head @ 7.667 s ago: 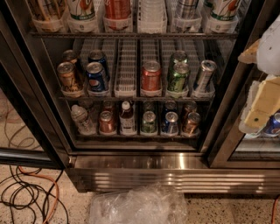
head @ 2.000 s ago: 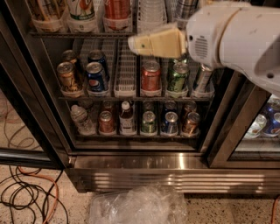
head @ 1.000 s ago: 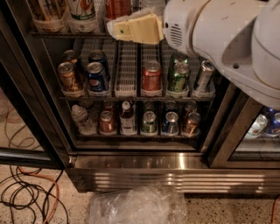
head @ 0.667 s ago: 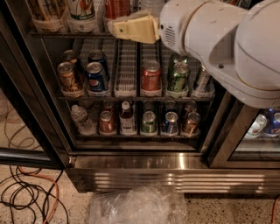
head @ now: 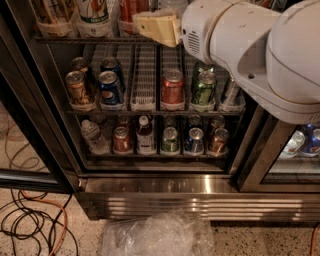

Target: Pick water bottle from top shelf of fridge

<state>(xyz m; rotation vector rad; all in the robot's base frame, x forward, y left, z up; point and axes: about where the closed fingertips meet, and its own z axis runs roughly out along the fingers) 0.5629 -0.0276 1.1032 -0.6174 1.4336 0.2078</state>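
My gripper [head: 154, 27], a yellowish wedge on a big white arm [head: 250, 45], hangs at the front of the top shelf [head: 60, 39], just above its wire edge near the middle of the fridge [head: 200, 199]. Tall drink cans [head: 92, 11] stand on that shelf to the gripper's left. The water bottle is almost wholly hidden behind the gripper and arm. Only a pale sliver [head: 175, 3] shows at the upper edge of the view, and I cannot be sure it is the bottle.
Short soda cans [head: 172, 87] stand on the middle rack, with one lane empty. The lowest rack holds more cans, a squat clear bottle [head: 92, 136] and a brown-drink bottle [head: 145, 135]. Cables [head: 35, 220] and a crumpled plastic bag [head: 160, 234] lie on the floor. A second cooler door [head: 295, 150] stands at the right.
The arm has swung in from the right edge and risen to the top shelf. Over the last second the gripper edged slightly right, further over the middle of the shelf.
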